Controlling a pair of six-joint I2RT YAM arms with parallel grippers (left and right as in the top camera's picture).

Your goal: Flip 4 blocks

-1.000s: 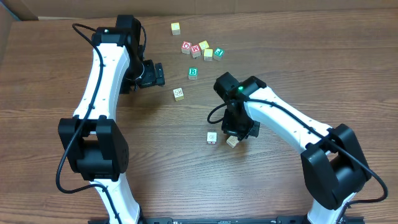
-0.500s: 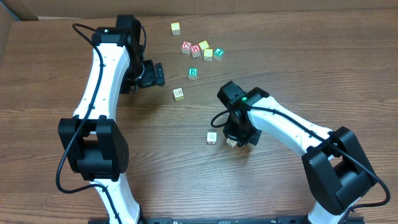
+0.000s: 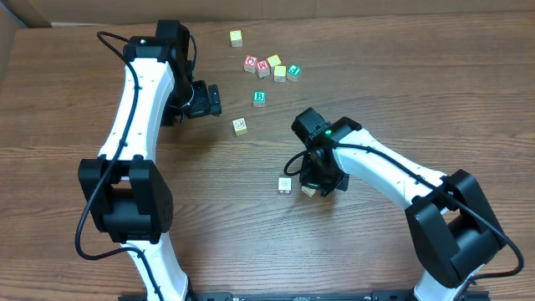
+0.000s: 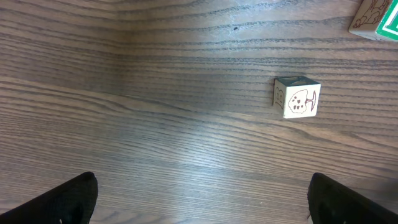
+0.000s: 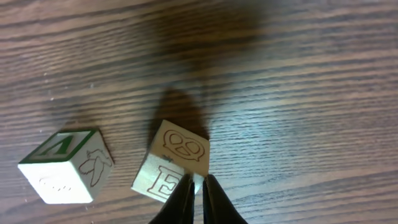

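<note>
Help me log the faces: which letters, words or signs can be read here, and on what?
"B": top of the green-lettered pale wooden cube.
"E": side of the tilted pale wooden cube.
"V": green-framed pale wooden cube beside it.
Letters on the far clustered cubes: too small to read with certainty.

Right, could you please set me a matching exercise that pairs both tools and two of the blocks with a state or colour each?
Things:
1. left tool
2. right tool
3. B block
4. pretzel block

States:
a. shut
b. green letter on top
c. wide open
d. an E on a side face

Pairs: 1-c, 2-a, 3-b, 4-d.
</note>
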